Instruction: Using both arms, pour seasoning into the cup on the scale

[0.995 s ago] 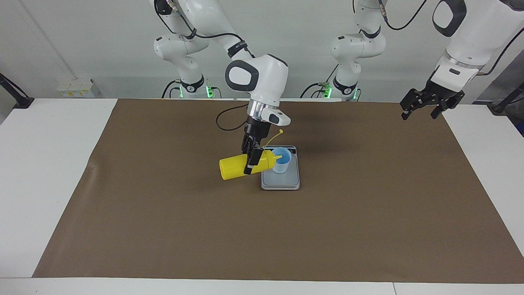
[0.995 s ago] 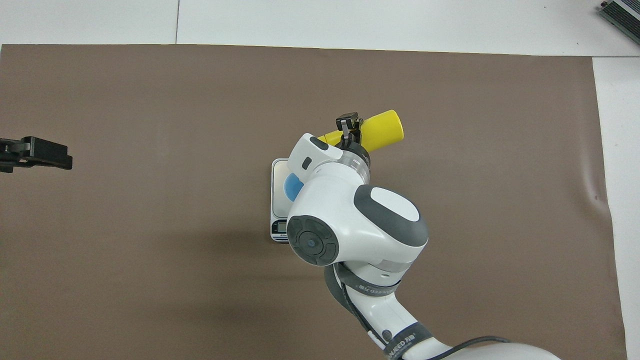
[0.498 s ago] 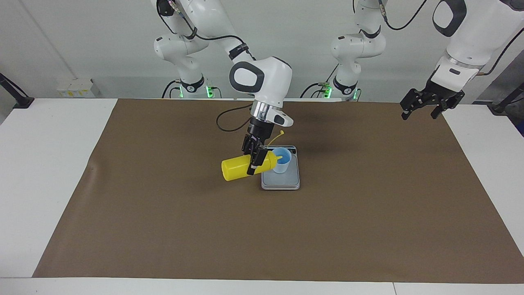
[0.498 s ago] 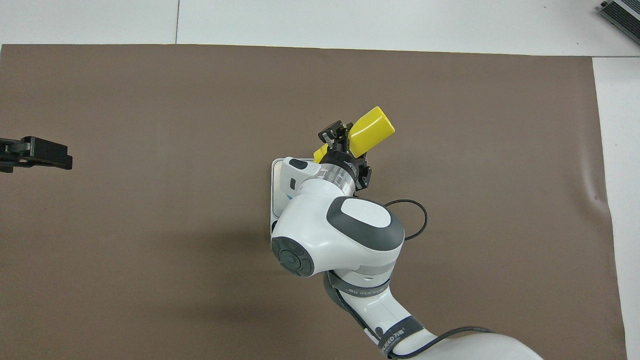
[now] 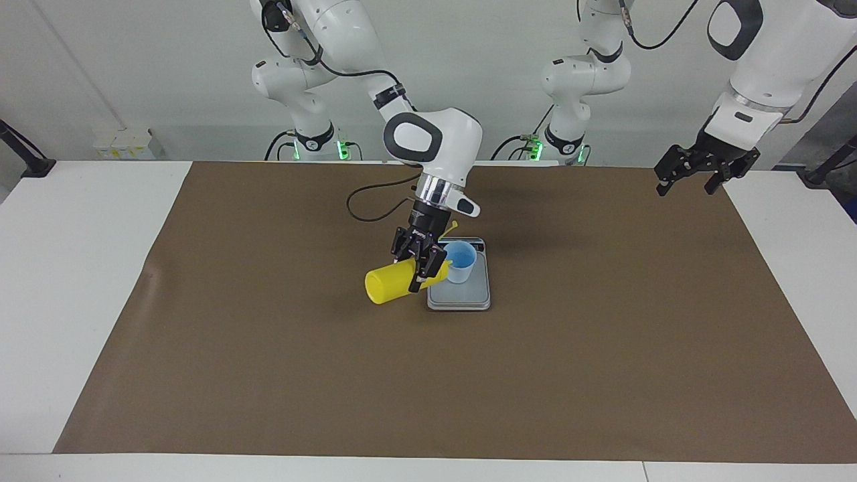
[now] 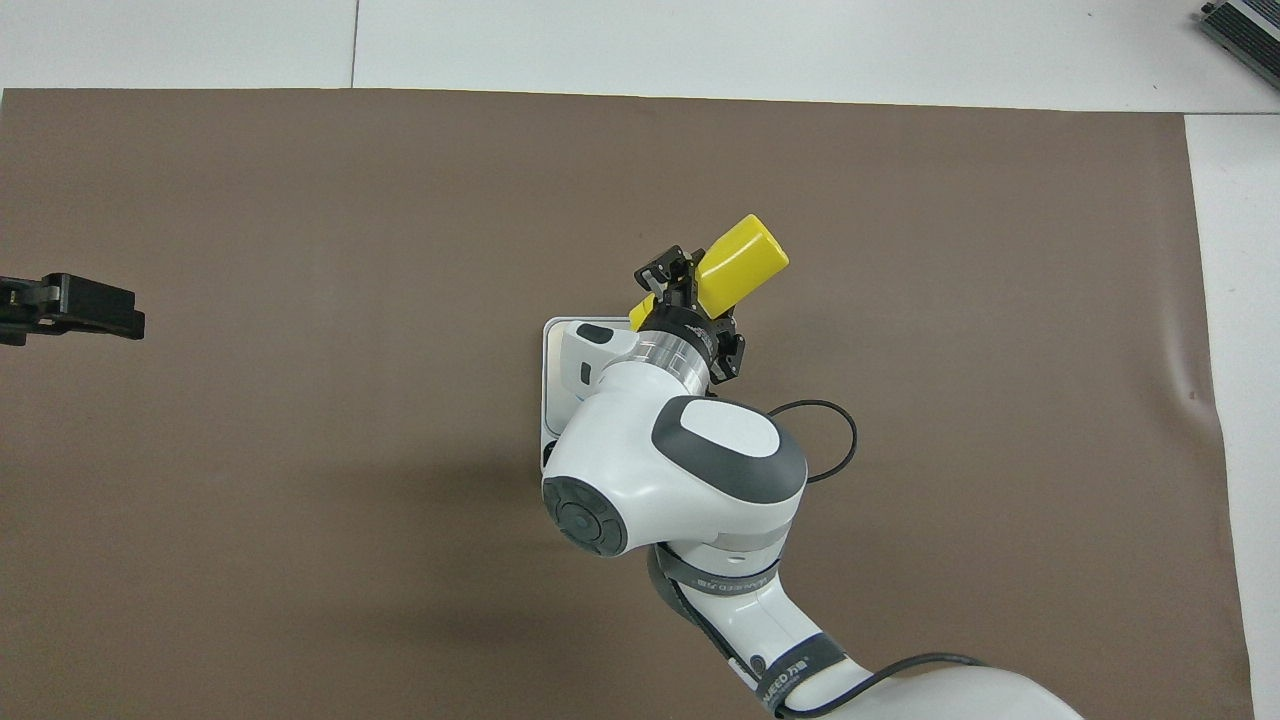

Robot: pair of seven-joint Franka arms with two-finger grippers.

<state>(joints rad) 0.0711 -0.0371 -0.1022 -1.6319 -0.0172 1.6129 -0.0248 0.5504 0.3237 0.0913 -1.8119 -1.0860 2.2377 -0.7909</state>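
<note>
1. Brown mat (image 5: 602, 348) covers most of the white table (image 5: 80, 268), and the scale sits near its middle.
2. Right arm (image 5: 428, 137) reaches from its base to a spot over the edge of the scale toward the right arm's end of the table; in the overhead view its wrist hides most of the scale.
3. Left arm (image 5: 750, 73) waits well apart from the scale, raised over the mat's edge at the left arm's end of the table.
4. Scale (image 5: 469, 291) lies flat on the mat, its dark display strip on the edge nearer to the robots.
5. Seasoning (image 5: 395, 282) is held off the mat, lying almost on its side; its base sticks out from the scale toward the right arm's end, and its cone end points at the cup.
6. Right gripper (image 5: 423, 262) has its fingers clamped around the seasoning near the cone end, just beside the scale's edge.
7. Left gripper (image 5: 689, 184) has its fingers spread wide and carries nothing, far from the scale.
8. Cup (image 5: 460, 262) stands upright on the scale's plate, near its middle, just beside the seasoning's tip.
</note>
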